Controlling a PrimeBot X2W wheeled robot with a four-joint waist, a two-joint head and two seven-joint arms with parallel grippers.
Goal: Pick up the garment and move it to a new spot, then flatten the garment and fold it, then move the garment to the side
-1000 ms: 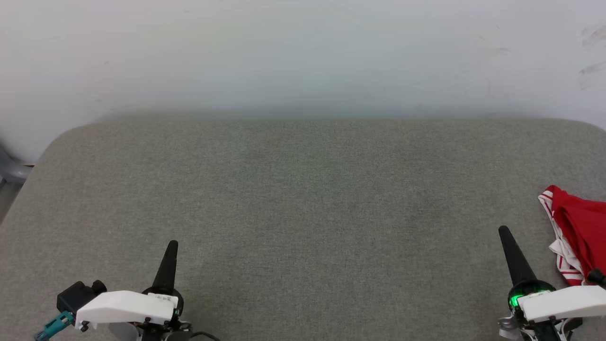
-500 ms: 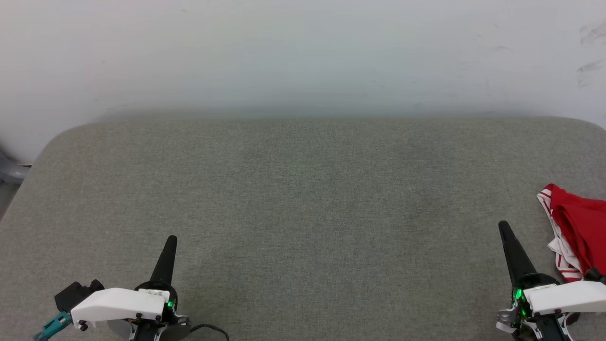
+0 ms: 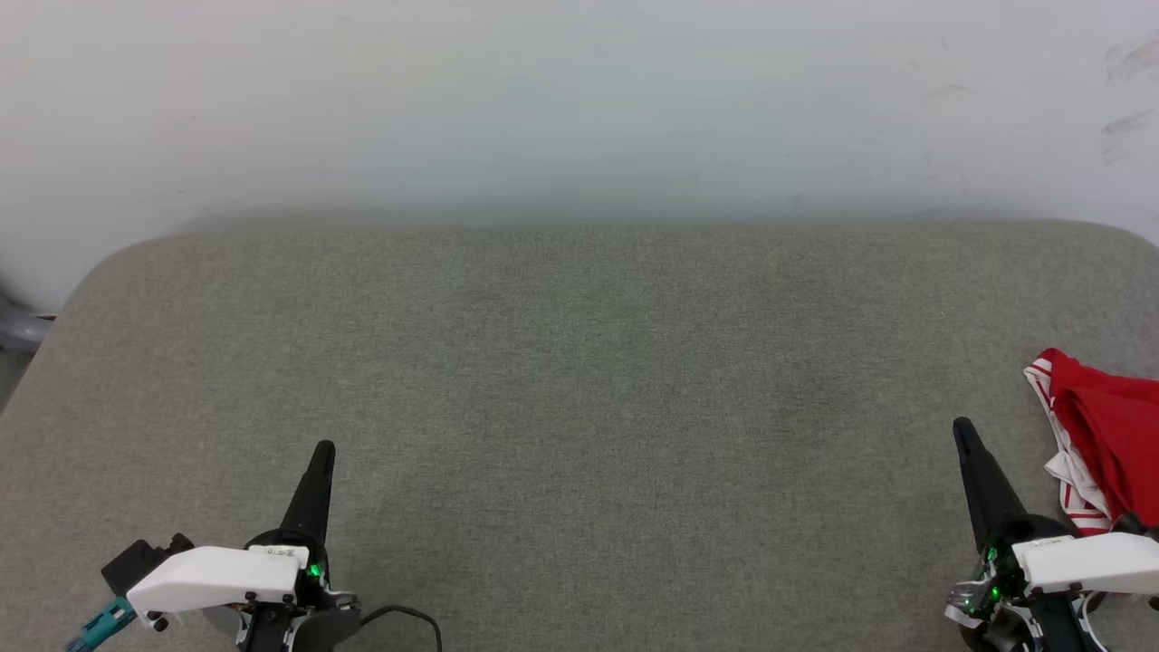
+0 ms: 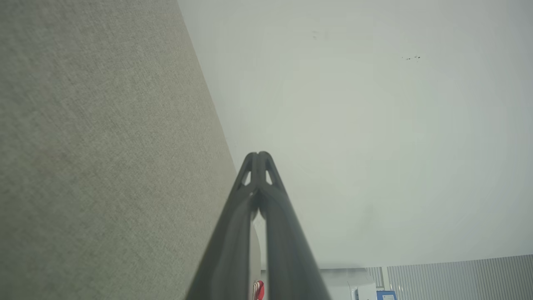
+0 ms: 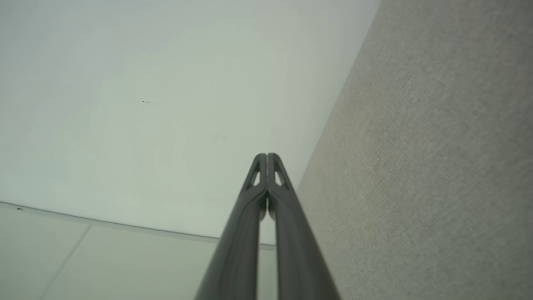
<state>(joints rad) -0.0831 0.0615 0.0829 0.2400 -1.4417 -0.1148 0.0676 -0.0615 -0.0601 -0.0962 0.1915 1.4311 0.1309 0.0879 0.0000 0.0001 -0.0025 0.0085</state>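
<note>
Both jaws are closed and empty, and with the garment bunched at the frame's right edge near my right gripper, I risk pinching one loose layer.

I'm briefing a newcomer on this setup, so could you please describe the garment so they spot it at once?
Start with the wide grey fabric surface below the pale wall. At the right edge of the head view, beside the right gripper, lies the crumpled garment. Its bright red cloth and red-and-white striped trim stand out from the plain grey around it.
</note>
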